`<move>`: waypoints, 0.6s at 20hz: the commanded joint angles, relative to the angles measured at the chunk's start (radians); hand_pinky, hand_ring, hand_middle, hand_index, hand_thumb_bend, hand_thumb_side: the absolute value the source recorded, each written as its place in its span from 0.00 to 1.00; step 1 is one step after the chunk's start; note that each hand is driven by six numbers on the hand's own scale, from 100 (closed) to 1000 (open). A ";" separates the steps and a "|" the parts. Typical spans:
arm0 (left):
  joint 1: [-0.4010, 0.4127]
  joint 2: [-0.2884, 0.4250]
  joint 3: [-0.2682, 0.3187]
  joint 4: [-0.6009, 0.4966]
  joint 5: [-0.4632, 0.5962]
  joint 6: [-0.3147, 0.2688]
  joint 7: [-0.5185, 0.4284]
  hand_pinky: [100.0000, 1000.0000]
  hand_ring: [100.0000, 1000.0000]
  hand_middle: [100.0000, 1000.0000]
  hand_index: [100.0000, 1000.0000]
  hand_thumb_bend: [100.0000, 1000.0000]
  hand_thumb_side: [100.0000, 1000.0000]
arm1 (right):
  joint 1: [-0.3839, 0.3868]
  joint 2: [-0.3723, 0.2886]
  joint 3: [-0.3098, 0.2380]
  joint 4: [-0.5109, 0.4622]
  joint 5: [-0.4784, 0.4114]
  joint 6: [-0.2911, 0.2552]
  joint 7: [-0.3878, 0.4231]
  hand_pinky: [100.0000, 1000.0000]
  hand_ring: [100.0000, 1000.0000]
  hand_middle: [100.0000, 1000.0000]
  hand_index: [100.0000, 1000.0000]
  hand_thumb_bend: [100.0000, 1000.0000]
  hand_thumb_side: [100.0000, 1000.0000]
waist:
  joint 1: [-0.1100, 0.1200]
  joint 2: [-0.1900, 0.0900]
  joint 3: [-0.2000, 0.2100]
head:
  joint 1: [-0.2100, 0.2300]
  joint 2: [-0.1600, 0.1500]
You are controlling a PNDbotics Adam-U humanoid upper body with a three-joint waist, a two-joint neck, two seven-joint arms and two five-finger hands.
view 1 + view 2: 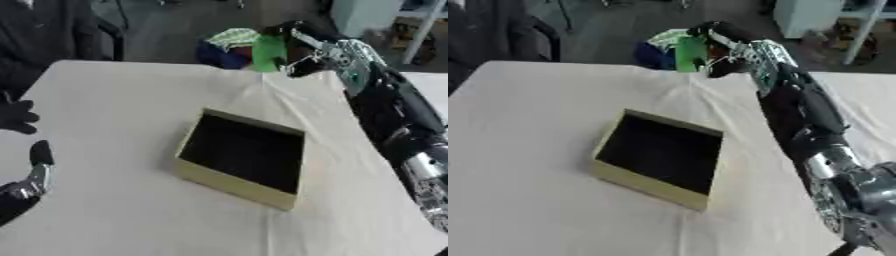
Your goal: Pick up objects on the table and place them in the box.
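Adam-U's right hand (302, 52) reaches to the far edge of the table (131, 100), approx 1 o'clock from the box (241, 157), its fingers curled round a green object (269, 52) held upright at the hand's inner side. Just beside it, toward 9 o'clock, sits a small heap of other items: a blue thing (219, 56), a green-and-white striped piece (232, 37), a reddish bit (242, 51) between them; what they are can't be made out. The open box, tan walls w/ a dark interior that looks empty, lies mid-table, set askew, well apart from the hand. The left hand (35, 172) idles at approx 9 o'clock near the view's edge, fingers relaxed and pointing right, holding nothing.

Step in hand, judging by the layout: the pick, w/ the green object gripped at the heap and not yet carried. Next move likely calls for lifting clear of the neighbouring items w/o dragging them, swinging back toward 7 o'clock until over the box mouth, then letting go inside the walls, not on the rim
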 commanded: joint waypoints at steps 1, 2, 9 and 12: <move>-0.002 0.022 0.009 -0.019 0.001 0.004 0.001 0.70 0.56 0.59 0.84 0.00 0.30 | -0.017 -0.034 0.015 -0.042 -0.025 -0.009 0.019 0.76 0.63 0.30 0.93 0.00 0.00 | -0.002 -0.023 -0.012 | 0.006 0.010; 0.002 0.025 0.014 -0.019 -0.002 0.007 0.002 0.70 0.56 0.59 0.84 0.00 0.30 | -0.008 -0.039 0.034 -0.061 -0.037 -0.020 0.031 0.76 0.64 0.30 0.93 0.00 0.00 | -0.005 -0.026 -0.025 | 0.014 0.014; 0.010 0.029 0.024 -0.019 -0.013 0.016 0.009 0.70 0.56 0.60 0.84 0.00 0.30 | 0.090 -0.087 0.203 -0.231 -0.142 -0.124 0.071 0.76 0.63 0.30 0.93 0.00 0.00 | -0.007 -0.034 -0.052 | 0.031 0.019; 0.011 0.030 0.025 -0.019 -0.014 0.017 0.010 0.70 0.56 0.60 0.84 0.00 0.30 | 0.137 -0.111 0.282 -0.310 -0.191 -0.172 0.071 0.75 0.63 0.30 0.93 0.00 0.00 | -0.007 -0.037 -0.057 | 0.034 0.018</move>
